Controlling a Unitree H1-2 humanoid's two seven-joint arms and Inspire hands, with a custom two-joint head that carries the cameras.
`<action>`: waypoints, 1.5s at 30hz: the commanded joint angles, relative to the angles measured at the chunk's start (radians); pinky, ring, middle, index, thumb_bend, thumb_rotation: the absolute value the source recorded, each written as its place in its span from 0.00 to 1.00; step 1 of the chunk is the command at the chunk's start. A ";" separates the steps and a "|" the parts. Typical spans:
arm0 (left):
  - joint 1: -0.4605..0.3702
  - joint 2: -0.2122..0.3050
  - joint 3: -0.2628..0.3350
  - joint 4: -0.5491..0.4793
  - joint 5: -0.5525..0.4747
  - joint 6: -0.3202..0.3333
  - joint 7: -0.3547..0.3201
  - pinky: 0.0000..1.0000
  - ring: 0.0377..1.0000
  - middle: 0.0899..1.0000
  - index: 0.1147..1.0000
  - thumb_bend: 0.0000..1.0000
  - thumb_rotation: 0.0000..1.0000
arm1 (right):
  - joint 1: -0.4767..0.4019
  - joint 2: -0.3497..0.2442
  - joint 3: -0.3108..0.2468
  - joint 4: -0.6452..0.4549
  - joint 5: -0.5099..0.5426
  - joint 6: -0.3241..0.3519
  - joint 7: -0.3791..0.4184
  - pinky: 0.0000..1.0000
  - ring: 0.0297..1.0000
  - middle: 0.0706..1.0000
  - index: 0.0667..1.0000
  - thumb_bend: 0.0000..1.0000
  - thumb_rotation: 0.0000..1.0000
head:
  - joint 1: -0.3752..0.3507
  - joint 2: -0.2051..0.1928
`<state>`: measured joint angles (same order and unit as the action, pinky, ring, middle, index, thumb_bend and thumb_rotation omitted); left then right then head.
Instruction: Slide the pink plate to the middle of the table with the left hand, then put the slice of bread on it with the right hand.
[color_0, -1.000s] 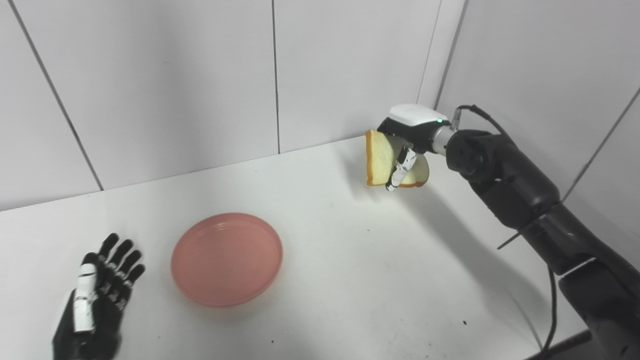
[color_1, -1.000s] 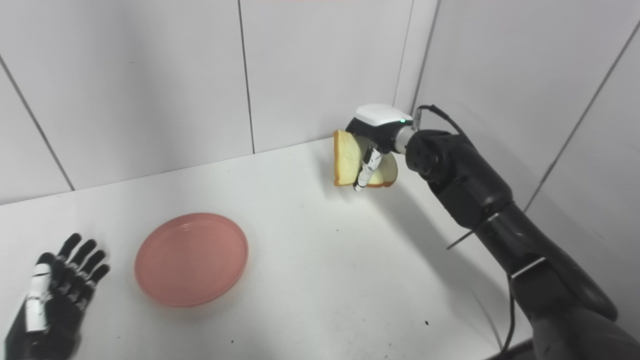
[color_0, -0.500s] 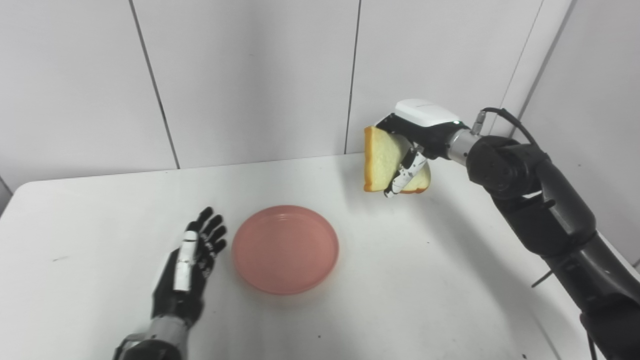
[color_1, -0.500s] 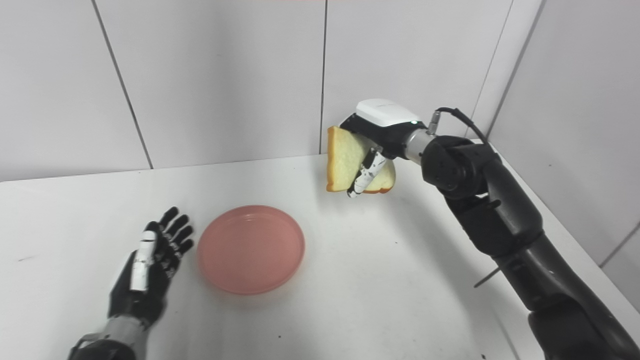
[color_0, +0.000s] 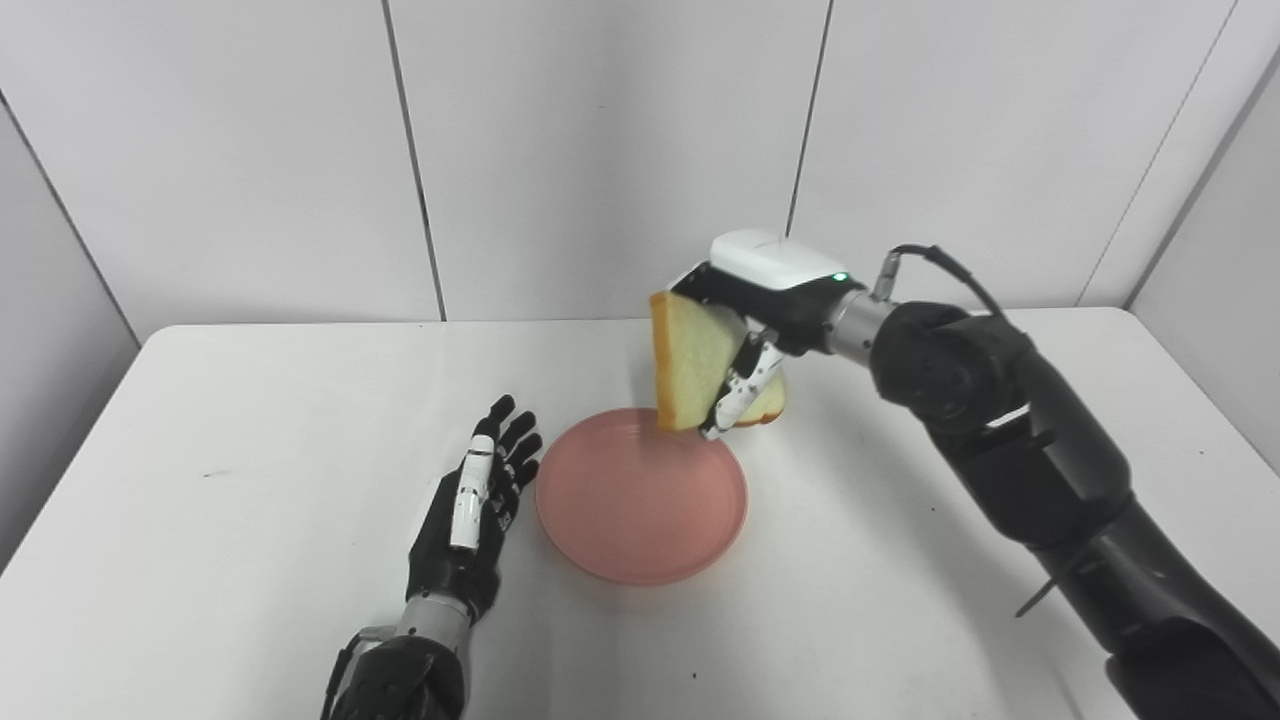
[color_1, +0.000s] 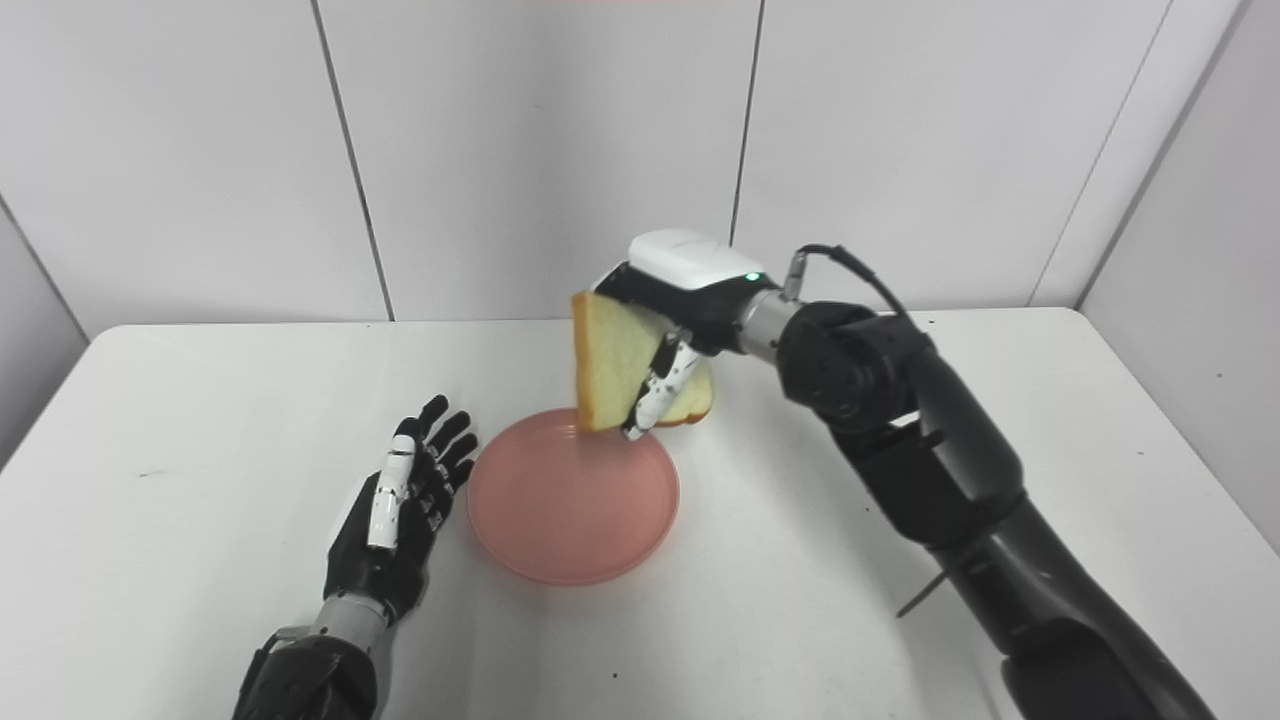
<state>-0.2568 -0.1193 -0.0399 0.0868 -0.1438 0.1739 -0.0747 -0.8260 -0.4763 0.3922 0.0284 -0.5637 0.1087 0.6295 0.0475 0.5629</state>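
We see a round, shallow pink plate (color_0: 641, 508) with a low raised rim and a smooth matte face lying flat near the middle of the bench (color_0: 230, 420), a plain white top with rounded far corners and a few tiny dark specks. Our right hand (color_0: 752, 330), black with a glossy white shell on its back, grips the bread (color_0: 686, 362), a soft pale slice with a golden-brown crust, held on edge in the air over the plate's far rim and clear of it. A white and black finger (color_0: 737, 392) crosses the slice's face. Our left hand (color_0: 470, 515), black with one white-backed finger, lies open on the bench just left of the plate, fingers spread and pointing away. Behind stand pale, smooth wall panels (color_0: 600, 150) split by thin dark seams.
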 joint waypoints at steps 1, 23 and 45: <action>-0.040 -0.013 -0.005 -0.026 0.011 -0.010 0.011 0.95 0.93 0.93 0.93 0.47 1.00 | -0.059 0.010 0.001 0.000 -0.007 -0.037 -0.013 0.43 0.38 0.47 0.49 0.51 0.00 | 0.008 0.004; -0.043 -0.044 -0.003 -0.101 0.017 0.013 0.056 0.93 0.91 0.91 0.91 0.44 1.00 | -0.021 0.104 0.106 0.153 -0.041 -0.171 -0.044 0.35 0.36 0.44 0.52 0.51 0.00 | 0.017 0.041; -0.046 -0.049 -0.003 -0.126 0.013 0.047 0.070 0.92 0.91 0.90 0.90 0.44 1.00 | -0.011 0.097 0.100 0.207 -0.062 -0.172 -0.034 0.52 0.40 0.48 0.50 0.51 0.00 | 0.022 0.055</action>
<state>-0.2647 -0.1570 -0.0391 -0.0075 -0.1312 0.2256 -0.0062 -0.8056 -0.3724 0.5070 0.2631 -0.6295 -0.0314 0.6156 0.0690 0.6182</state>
